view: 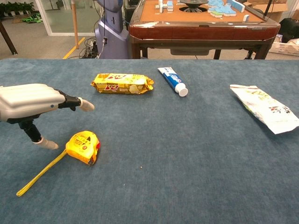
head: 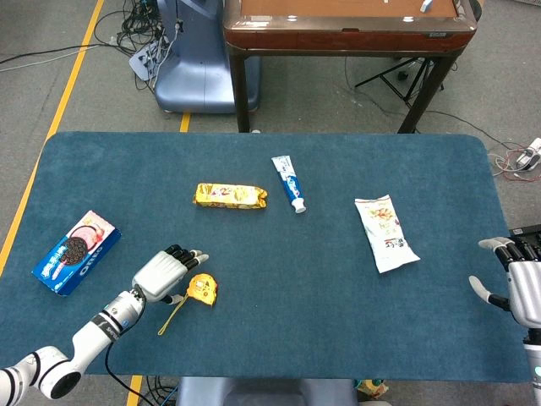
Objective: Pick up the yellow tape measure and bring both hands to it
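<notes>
The yellow tape measure (head: 203, 289) (view: 83, 147) lies on the blue table near its front left, its yellow strap trailing toward the front edge. My left hand (head: 163, 274) (view: 32, 105) hovers just left of it, open, fingers stretched out behind it and thumb low beside it, not holding it. My right hand (head: 517, 282) stays open at the table's right edge, far from the tape measure; the chest view does not show it.
A blue cookie box (head: 75, 252) lies at the left. A yellow biscuit pack (head: 230, 196) (view: 122, 83), a toothpaste tube (head: 289, 183) (view: 173, 81) and a white snack bag (head: 385, 233) (view: 264, 108) lie further back and right. A wooden table (head: 347, 25) stands behind.
</notes>
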